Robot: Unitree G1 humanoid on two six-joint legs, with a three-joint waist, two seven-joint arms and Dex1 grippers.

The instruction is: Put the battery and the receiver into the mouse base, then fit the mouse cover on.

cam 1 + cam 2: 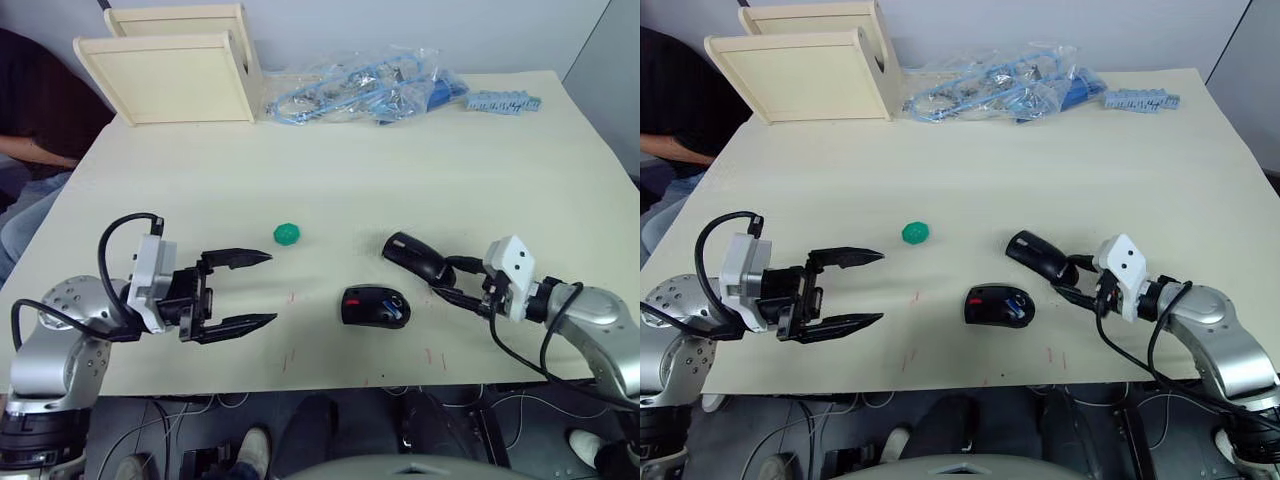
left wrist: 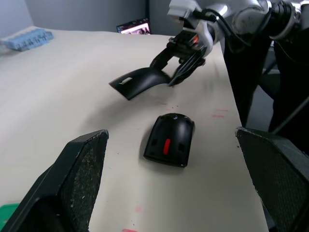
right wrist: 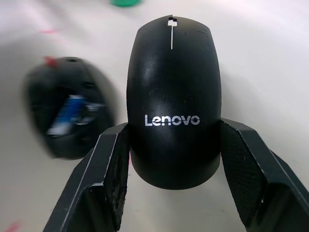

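Right gripper (image 3: 171, 159) clamping mouse cover (image 3: 172, 92), mouse base (image 1: 375, 306) beside

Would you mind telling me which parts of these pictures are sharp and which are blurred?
Right wrist view: the mouse cover and its logo are sharp, the mouse base beside it blurred. Left wrist view: base crisp, near fingers soft. Left eye view: evenly sharp.

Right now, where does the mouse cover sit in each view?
Left eye: mouse cover held by the right gripper.
Right eye: right of centre.
Left wrist: lifted, upper middle.
Right wrist: between the fingers.
Shared landmark: mouse base beside it.
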